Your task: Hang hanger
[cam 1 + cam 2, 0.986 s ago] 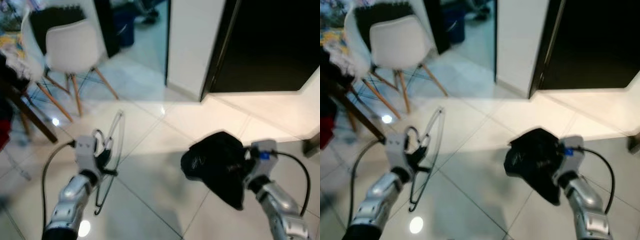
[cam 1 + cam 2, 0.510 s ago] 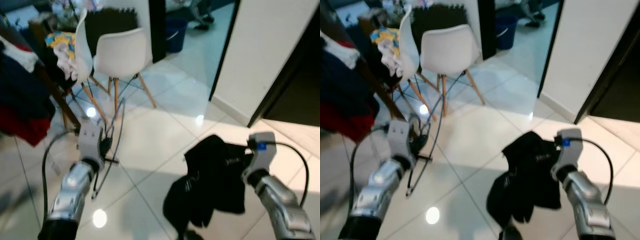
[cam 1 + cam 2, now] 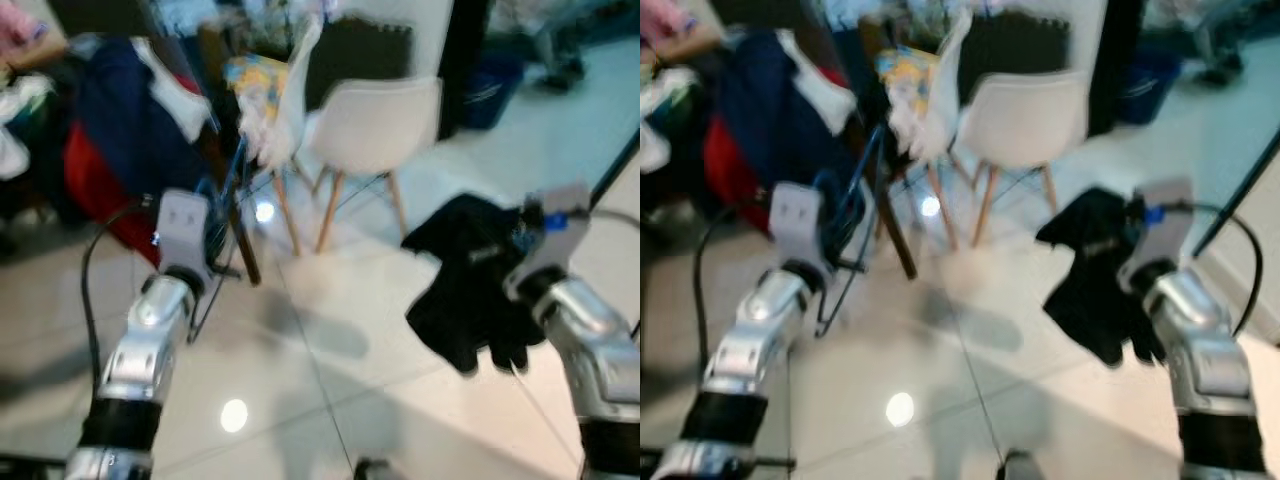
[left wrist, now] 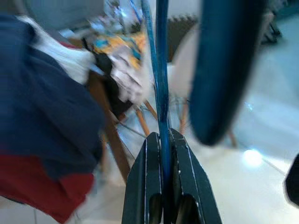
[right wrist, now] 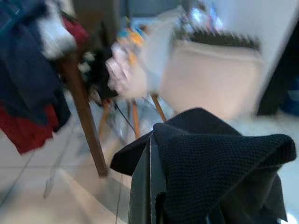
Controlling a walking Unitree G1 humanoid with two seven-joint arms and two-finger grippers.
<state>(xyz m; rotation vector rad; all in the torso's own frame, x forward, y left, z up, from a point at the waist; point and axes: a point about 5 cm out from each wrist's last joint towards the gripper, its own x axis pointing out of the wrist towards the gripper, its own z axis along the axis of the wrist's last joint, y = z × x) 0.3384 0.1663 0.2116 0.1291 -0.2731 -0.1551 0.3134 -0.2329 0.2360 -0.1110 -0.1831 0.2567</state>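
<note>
The left gripper (image 4: pixel 161 140) pinches a thin, stiff, probably light blue hanger (image 4: pixel 160 84) by one wire, while the right gripper (image 5: pixel 152 186) clamps a limp black garment (image 3: pixel 470 290).

The head's two eyes look forward and down from above both arms, blurred, sharing the white chair (image 3: pixel 375 125) and the clothes pile (image 3: pixel 770 110). Each wrist camera peers close along its own black fingers (image 4: pixel 161 186) toward that same chair (image 5: pixel 210 79) and the clothes beside it.
</note>
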